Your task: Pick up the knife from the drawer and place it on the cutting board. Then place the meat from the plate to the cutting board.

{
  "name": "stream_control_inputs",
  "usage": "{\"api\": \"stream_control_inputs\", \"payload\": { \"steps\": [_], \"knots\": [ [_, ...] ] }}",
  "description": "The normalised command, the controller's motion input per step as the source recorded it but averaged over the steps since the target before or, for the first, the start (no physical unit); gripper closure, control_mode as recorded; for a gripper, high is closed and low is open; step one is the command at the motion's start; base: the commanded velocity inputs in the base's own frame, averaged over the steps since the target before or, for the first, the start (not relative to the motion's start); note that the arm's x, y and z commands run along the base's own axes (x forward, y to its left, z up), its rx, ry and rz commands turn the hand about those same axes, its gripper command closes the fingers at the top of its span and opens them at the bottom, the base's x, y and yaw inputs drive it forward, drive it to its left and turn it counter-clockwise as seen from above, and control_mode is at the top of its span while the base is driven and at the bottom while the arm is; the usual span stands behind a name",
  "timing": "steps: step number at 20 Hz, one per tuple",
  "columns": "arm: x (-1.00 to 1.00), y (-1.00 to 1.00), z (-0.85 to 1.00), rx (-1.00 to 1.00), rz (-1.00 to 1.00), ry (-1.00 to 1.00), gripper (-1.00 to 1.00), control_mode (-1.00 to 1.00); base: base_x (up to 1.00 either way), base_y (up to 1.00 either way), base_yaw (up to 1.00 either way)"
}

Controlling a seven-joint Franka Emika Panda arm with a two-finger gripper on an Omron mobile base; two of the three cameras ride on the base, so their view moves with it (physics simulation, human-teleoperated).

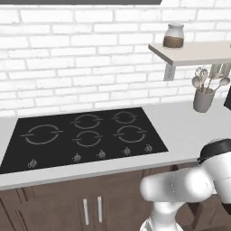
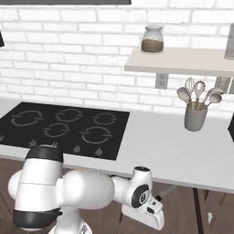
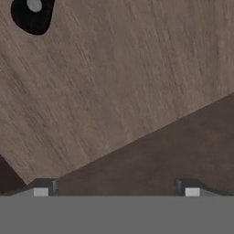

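A: Five grey rings mark the flat, shiny black glass cooktop [image 1: 85, 135]. It is set in the smooth pale grey counter [image 1: 189, 126], under a white brick wall [image 1: 67, 54].
B: And the gripper [image 3: 116, 189]?
A: Its two dark tips stand wide apart and hold nothing. They are close to a streaky brown wooden cabinet front [image 3: 114, 82]. Where the knife lies cannot be told.
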Motion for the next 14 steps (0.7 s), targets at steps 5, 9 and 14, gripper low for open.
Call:
{"api": "stream_control_inputs", "payload": {
  "steps": [5, 9, 14],
  "knots": [
    [-1.00, -0.12, 0.33, 0.25, 0.00, -0.05, -1.00, -1.00, 0.00, 0.00, 0.00],
    [0.21, -0.27, 0.93, 0.29, 0.00, 0.00, -1.00, -1.00, 0.00, 0.00, 0.00],
    [1.00, -0.37, 0.69, 0.35, 0.00, 0.08, -1.00, -1.00, 0.00, 0.00, 0.00]
  ]
}}
